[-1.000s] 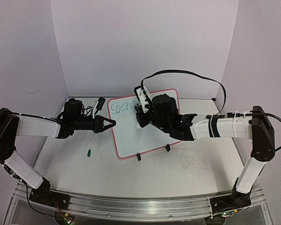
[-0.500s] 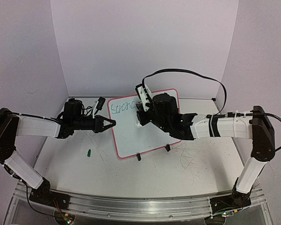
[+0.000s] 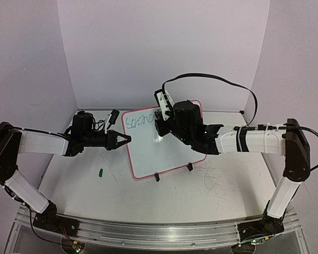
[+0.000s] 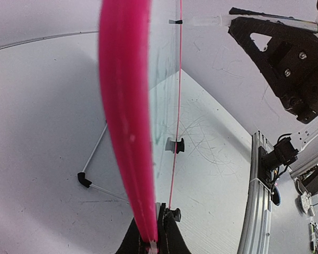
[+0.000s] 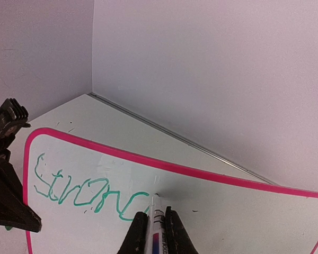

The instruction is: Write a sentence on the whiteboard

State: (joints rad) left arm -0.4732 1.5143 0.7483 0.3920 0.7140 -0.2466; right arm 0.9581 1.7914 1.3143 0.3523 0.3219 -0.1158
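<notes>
Top external first: shows the whiteboard (image 3: 153,153) propped up on two black clip feet (image 3: 157,178) toward the back of the table (image 3: 212,185), writing face turned to the arms. Puts the left gripper (image 3: 128,139) right at the board's left edge, and the right arm (image 3: 254,142) reaching in over the board's upper middle. Finds a small green piece (image 3: 101,171) lying on the tabletop, left of the board and apart from it (perhaps a cap; too small to tell).

Left wrist: looks along the board's pink edge almost edge-on. Shows the jaws closed tight on that edge, the dark fingers (image 4: 132,244) pressed against either side of it.

Right wrist: shows the right gripper (image 5: 155,238) clamped on a marker (image 5: 156,217), its tip touching the white surface. Reads the sentence (image 5: 85,193) as a single green word, roughly "Strong", running along the board's upper left just under the rim, its last letter ending at the marker tip.
</notes>
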